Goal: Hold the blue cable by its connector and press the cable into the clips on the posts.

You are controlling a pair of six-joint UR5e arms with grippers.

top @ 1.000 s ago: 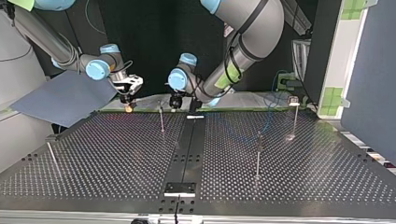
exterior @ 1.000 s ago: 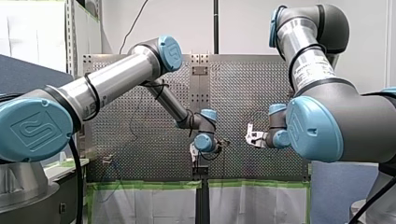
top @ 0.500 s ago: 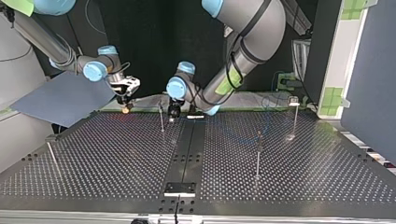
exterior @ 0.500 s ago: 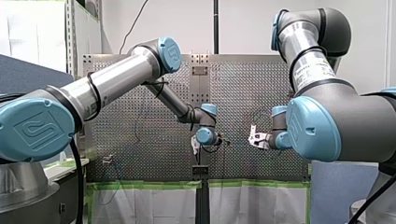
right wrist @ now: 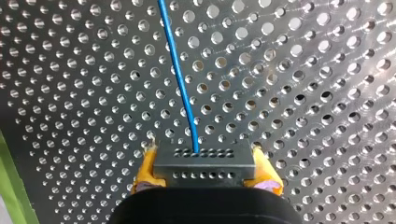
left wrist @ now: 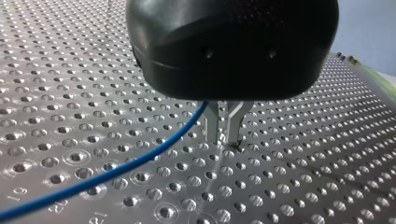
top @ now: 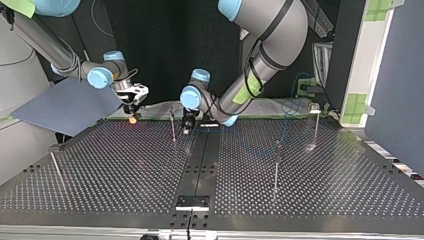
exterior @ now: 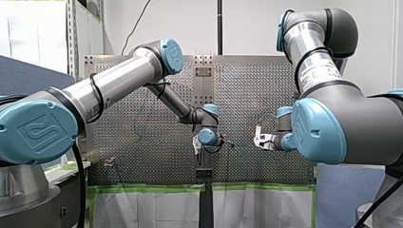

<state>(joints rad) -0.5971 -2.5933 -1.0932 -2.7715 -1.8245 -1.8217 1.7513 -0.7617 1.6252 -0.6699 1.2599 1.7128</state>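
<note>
Two grippers shared the work, and only one showed its grip plainly. My right gripper (right wrist: 205,175) was pressed together on a dark grey rectangular connector (right wrist: 204,161), with its yellow pads (right wrist: 147,169) clamped on the two short ends. From the connector's front face a thin blue cable (right wrist: 181,79) ran straight ahead of that gripper, low over the perforated metal table (right wrist: 308,93).

Further along its length, the cable (left wrist: 116,170) rose from the table to my left gripper (left wrist: 224,140) and passed out of sight against it. Whether that gripper pinched the cable or merely stood beside it could not be told.

In the top view a slim metal post (top: 173,125) stood between the two grippers. It was just beside my left gripper (top: 187,123) and well apart from my right gripper (top: 132,104), which hung toward the view's left. The clip on the post was too small to read, and the span of cable between the grippers did not show there.

That span probably lay roughly crosswise to the post. The coming press likely turned on bringing it level with the clip, with my left arm the nearer one.
</note>
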